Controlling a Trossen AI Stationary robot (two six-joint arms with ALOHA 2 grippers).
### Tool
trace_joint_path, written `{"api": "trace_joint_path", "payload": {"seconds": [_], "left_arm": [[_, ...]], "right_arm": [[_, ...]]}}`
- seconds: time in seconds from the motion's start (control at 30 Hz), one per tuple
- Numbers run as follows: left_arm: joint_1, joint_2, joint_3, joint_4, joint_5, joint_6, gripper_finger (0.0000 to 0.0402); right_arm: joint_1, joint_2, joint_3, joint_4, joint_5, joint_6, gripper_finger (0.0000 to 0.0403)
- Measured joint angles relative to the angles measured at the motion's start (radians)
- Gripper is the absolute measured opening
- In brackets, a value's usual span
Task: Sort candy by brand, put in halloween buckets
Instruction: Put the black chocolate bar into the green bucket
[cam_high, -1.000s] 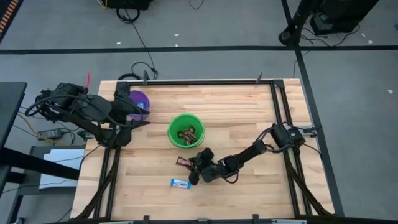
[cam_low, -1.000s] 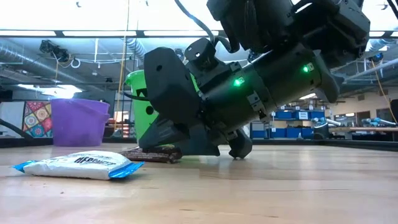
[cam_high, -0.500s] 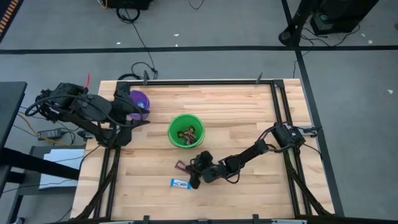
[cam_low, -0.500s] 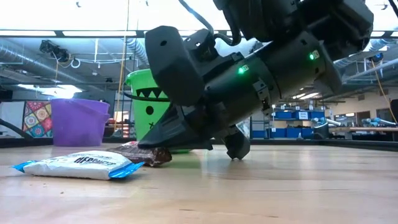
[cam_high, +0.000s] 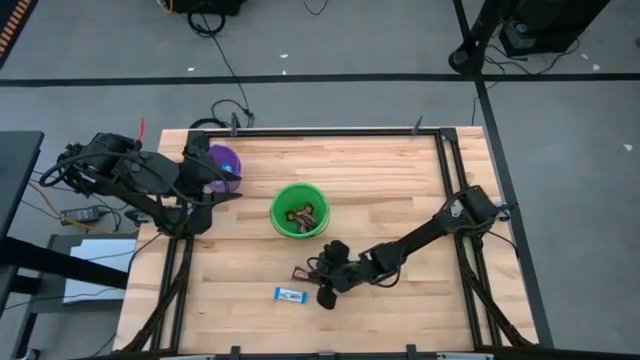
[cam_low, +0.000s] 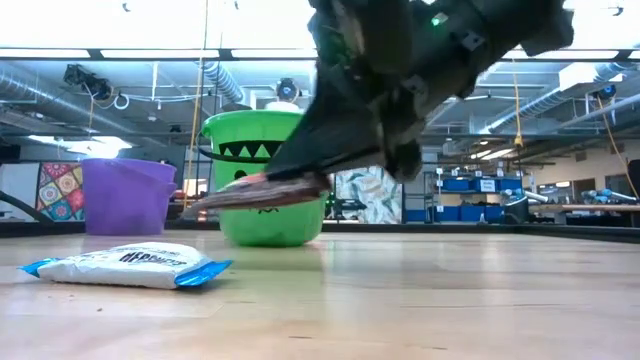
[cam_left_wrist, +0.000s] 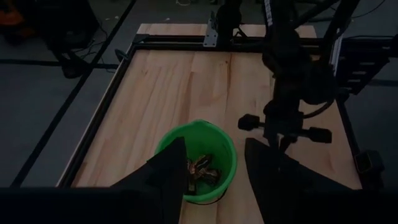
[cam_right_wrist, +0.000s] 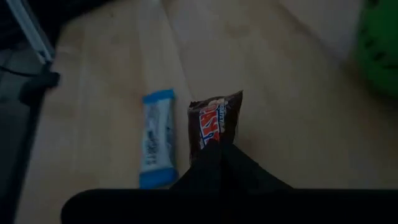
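1. Currently the right pincer (cam_high: 312, 275) is clamped on a dark brown candy bar (cam_low: 255, 192), lifted off the desk (cam_high: 400, 190), lower centre.
2. Blue-and-white bar (cam_high: 289, 294) lies beside it.
3. Left pincer (cam_high: 228, 195) stands part open, upper left.

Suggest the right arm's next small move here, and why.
Probably carry the dark brown wrapped candy bar, pinched in the right gripper and lifted off the wooden table, over the round green plastic bucket, which already holds dark brown pieces.
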Motion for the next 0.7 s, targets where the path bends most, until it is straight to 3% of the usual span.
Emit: {"api": "trace_joint_path", "payload": {"seconds": [0.3,0.7], "left_arm": [[0.000,0.000,0.000,0.012,-0.021,0.015,0.0167],[0.000,0.000,0.000,0.011,-0.036,0.026,0.0167]], "right_arm": [[-0.013,-0.158,0.001,-0.329,0.119,-0.001,0.0001],[0.014,-0.406,0.002,-0.412,-0.002,-0.036,0.0001]]}}
